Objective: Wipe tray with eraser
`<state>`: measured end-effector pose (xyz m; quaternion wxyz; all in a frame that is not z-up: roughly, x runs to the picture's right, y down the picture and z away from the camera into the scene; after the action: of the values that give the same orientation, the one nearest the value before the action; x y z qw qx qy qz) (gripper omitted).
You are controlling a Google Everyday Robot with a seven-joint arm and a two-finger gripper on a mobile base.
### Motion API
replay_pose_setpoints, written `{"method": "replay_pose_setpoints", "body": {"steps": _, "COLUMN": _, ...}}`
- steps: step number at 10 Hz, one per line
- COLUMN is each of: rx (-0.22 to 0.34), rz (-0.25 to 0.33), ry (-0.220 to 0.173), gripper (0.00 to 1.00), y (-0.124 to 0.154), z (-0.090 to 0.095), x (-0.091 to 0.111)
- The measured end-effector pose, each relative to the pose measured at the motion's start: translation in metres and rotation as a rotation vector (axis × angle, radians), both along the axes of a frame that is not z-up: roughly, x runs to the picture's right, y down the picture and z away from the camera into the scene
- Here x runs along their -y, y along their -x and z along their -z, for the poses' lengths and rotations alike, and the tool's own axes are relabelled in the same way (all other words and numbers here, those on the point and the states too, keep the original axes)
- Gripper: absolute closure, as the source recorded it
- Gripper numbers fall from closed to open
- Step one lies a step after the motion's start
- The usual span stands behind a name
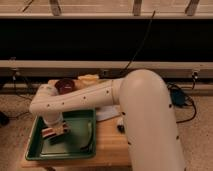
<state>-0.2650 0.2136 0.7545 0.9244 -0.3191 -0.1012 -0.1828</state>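
The dark-green tray [80, 145] lies on the left part of the wooden table. My white arm reaches from the right across the table and bends down over the tray. My gripper [55, 131] points down into the tray's left half. The striped eraser [54, 132], dark, red and white, is at the gripper's tip above the tray floor. The fingers are shut on it.
A dark round bowl [65, 86] and a yellowish object [89, 79] stand at the back of the wooden table [110, 147]. A white sheet [106, 112] lies right of the tray, with a small dark object [120, 125] beside it. Cables run along the floor and wall.
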Motion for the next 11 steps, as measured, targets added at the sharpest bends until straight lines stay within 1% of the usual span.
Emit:
{"method": "replay_pose_setpoints", "body": {"steps": 2, "rx": 0.036, "rz": 0.029, "ry": 0.011, "gripper": 1.00, "y": 0.019, "z": 0.013, "x": -0.020}}
{"method": "replay_pose_setpoints", "body": {"steps": 3, "rx": 0.047, "rz": 0.044, "ry": 0.019, "gripper": 1.00, "y": 0.020, "z": 0.015, "x": -0.030}}
{"method": "replay_pose_setpoints", "body": {"steps": 4, "rx": 0.052, "rz": 0.051, "ry": 0.024, "gripper": 1.00, "y": 0.017, "z": 0.015, "x": -0.036}}
{"method": "replay_pose_setpoints", "body": {"steps": 5, "rx": 0.056, "rz": 0.057, "ry": 0.032, "gripper": 1.00, "y": 0.009, "z": 0.015, "x": -0.042}}
{"method": "replay_pose_setpoints", "body": {"steps": 6, "rx": 0.055, "rz": 0.061, "ry": 0.042, "gripper": 1.00, "y": -0.005, "z": 0.015, "x": -0.049}}
{"method": "replay_pose_setpoints", "body": {"steps": 8, "rx": 0.045, "rz": 0.059, "ry": 0.052, "gripper": 1.00, "y": -0.037, "z": 0.012, "x": -0.053}}
{"method": "replay_pose_setpoints", "body": {"steps": 9, "rx": 0.037, "rz": 0.054, "ry": 0.054, "gripper": 1.00, "y": -0.052, "z": 0.011, "x": -0.052}}
{"method": "replay_pose_setpoints", "body": {"steps": 10, "rx": 0.024, "rz": 0.044, "ry": 0.052, "gripper": 1.00, "y": -0.068, "z": 0.008, "x": -0.048}}
{"method": "replay_pose_setpoints", "body": {"steps": 11, "rx": 0.012, "rz": 0.033, "ry": 0.047, "gripper": 1.00, "y": -0.077, "z": 0.004, "x": -0.040}}
